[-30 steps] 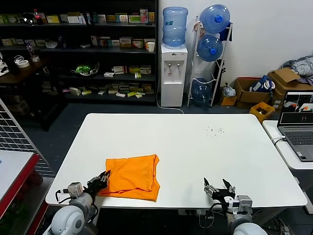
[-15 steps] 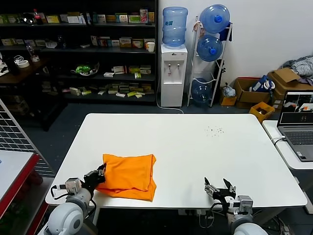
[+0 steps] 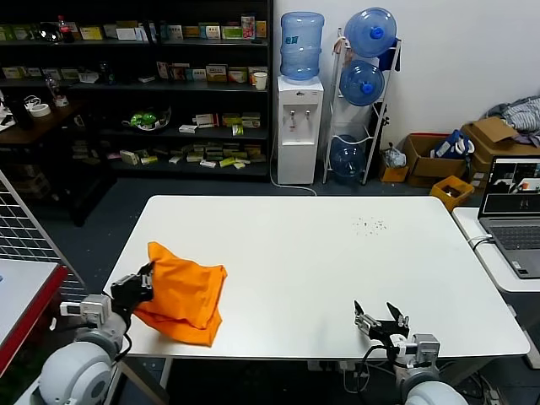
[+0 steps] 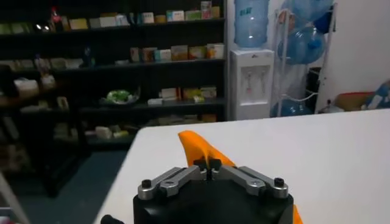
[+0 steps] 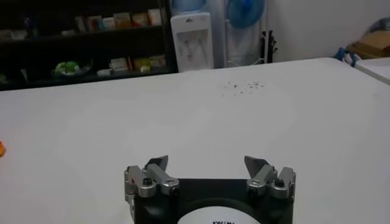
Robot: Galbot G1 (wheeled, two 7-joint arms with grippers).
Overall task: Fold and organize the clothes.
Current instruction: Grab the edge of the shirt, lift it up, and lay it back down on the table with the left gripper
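Over at the near left corner of the white bench [image 3: 321,245], the left gripper [image 3: 142,285] has its fingers pinched together on one edge of the bright orange T-shirt [image 3: 184,291], which hangs bunched and crumpled, lifted off the surface and still inside the bench's left edge. From the left wrist you can see the closed fingertips [image 4: 208,164] biting a peak of orange cloth [image 4: 198,146]. The right gripper [image 3: 381,321] sits idle near the front right edge, its fingers [image 5: 156,164] spread wide apart over bare bench.
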